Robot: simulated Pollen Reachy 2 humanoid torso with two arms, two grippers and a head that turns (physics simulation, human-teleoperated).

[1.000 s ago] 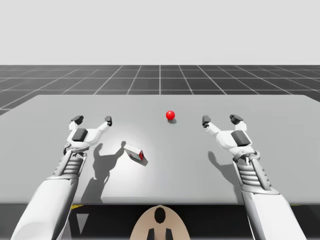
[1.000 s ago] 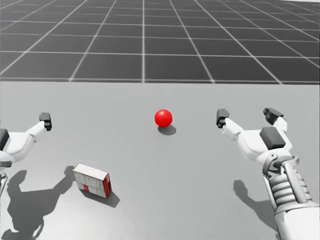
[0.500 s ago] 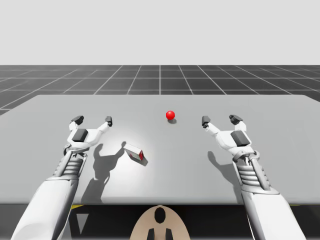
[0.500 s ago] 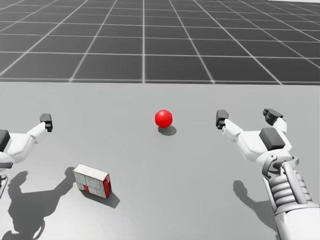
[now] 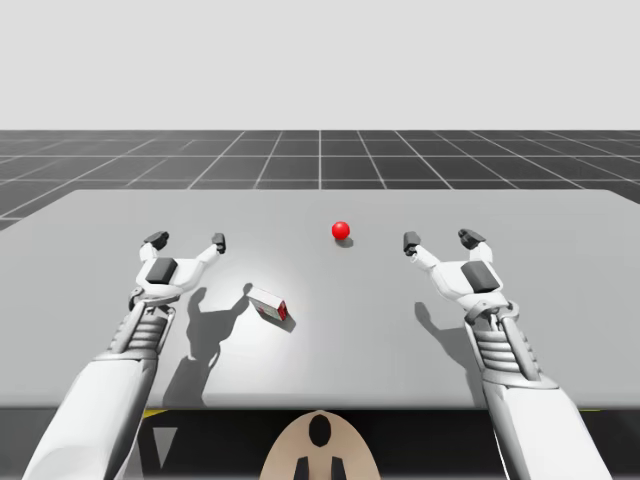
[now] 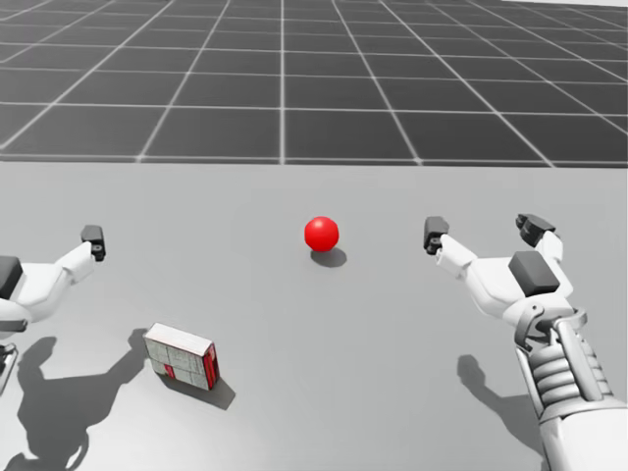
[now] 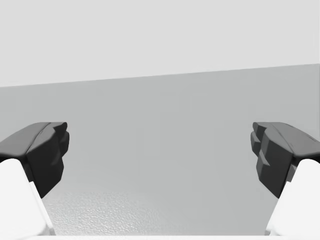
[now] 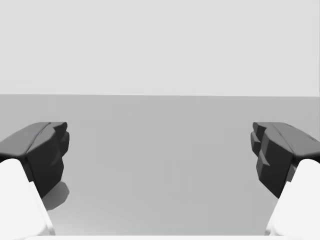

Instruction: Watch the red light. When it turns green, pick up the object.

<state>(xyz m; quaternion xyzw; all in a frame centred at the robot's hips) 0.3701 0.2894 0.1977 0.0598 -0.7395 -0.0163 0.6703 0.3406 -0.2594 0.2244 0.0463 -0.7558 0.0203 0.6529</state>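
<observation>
A red ball light (image 5: 341,231) (image 6: 321,234) glows red at the table's far middle. A small white box with red sides (image 5: 268,304) (image 6: 182,355) stands on its narrow edge on the grey table (image 5: 360,340), nearer to my left arm. My left gripper (image 5: 184,241) (image 7: 160,155) hovers open to the left of the box and a little beyond it, nothing between its fingers. My right gripper (image 5: 438,240) (image 6: 482,231) (image 8: 160,155) stands open to the right of the light, holding nothing.
The table's far edge (image 5: 320,191) runs behind the light, with dark gridded floor (image 5: 320,155) beyond. Bare grey surface lies between the two arms and around the box.
My left gripper has drifted very slightly downward in the head view. The light stays red and the box has not moved.
</observation>
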